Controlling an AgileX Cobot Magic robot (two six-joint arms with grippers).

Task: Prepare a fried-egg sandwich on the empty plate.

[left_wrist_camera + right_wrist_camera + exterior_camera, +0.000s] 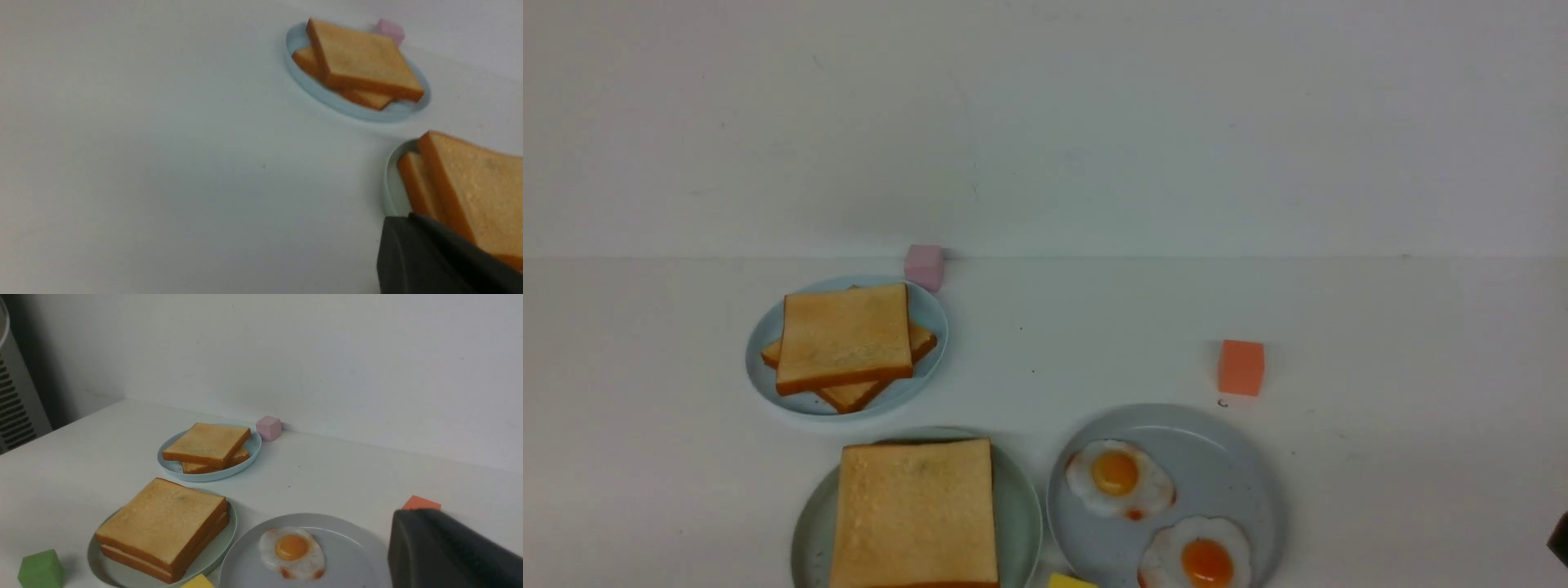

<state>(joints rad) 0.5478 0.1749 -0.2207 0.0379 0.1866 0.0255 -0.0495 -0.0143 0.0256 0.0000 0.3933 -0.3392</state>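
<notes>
White table [1339, 327]. Bears everything listed below; meets a plain pale wall at the far edge.

Mint-green plate [810, 523]. Round, smooth, at the near edge of the table; serves as the reference for all places below.

Grey-blue plate [1233, 457]. Just to the right of the mint-green plate, rims nearly touching. Carries two fried eggs.

Fried-egg sandwich [915, 514]. Lies on the mint-green plate and covers most of it. Two square golden toast slices stacked flat, upper slice slightly offset; shows a thin pale layer between them in the right wrist view.

Pale-blue plate [766, 371]. Behind the mint-green plate, slightly left, apart from it.

Loose toast slices [845, 335]. Two, stacked askew on the pale-blue plate, behind the mint-green plate.

Left gripper [433, 257]. One dark finger seen at the left rim of the mint-green plate; pressed together, holding nothing.

Right gripper [445, 551]. Dark finger well right of the mint-green plate, past the grey-blue plate; cannot tell whether spread or pressed together.

Fried eggs [1119, 478]. White with orange yolks, side by side, right of the mint-green plate.

Orange cube [1241, 367]. Well right of and behind the mint-green plate.

Pink cube [924, 265]. Far behind the mint-green plate, at the wall.

Green cube [41, 569]. Near-left of the mint-green plate.

Yellow block [1070, 581]. At the mint-green plate's near-right rim.
</notes>
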